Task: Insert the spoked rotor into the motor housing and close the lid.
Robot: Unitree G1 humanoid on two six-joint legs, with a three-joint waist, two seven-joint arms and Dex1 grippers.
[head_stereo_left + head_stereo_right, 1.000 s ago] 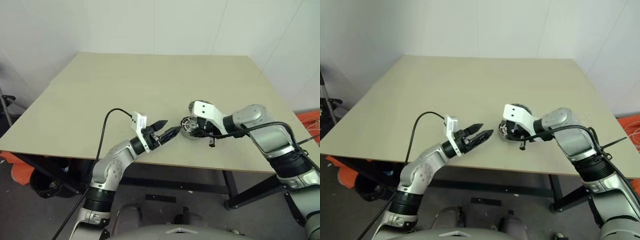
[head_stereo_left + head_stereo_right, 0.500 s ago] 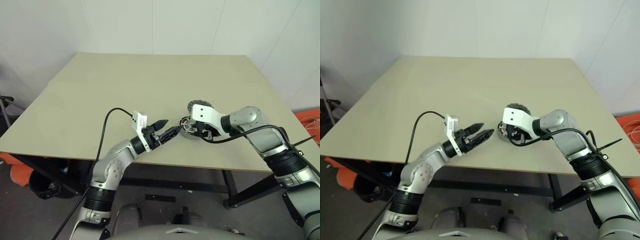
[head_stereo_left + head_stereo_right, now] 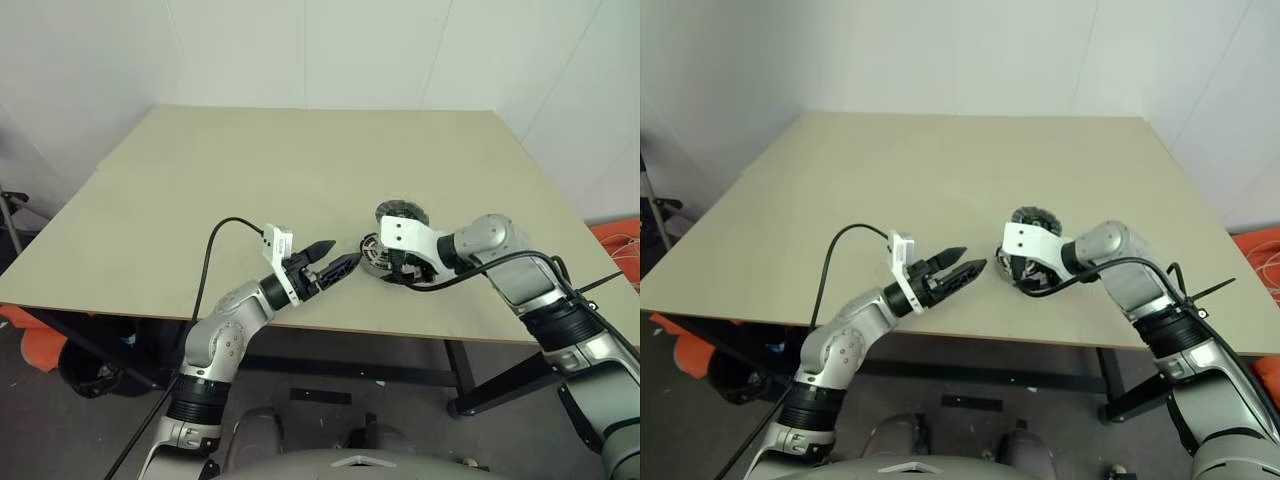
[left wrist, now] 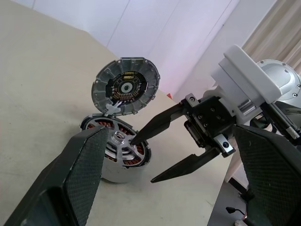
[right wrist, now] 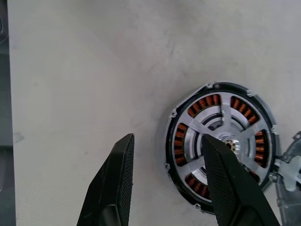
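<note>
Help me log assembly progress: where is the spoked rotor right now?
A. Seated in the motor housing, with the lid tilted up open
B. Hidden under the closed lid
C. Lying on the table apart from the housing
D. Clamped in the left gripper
A: the spoked rotor sits inside the motor housing over the copper windings, and the lid stands tilted up behind it, not closed.

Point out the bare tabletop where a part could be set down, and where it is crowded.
Free: the table from the motor housing back to the far edge, and its whole left half. Crowded: the near edge, where left pincer and right pincer flank the housing, its lid standing open behind.
</note>
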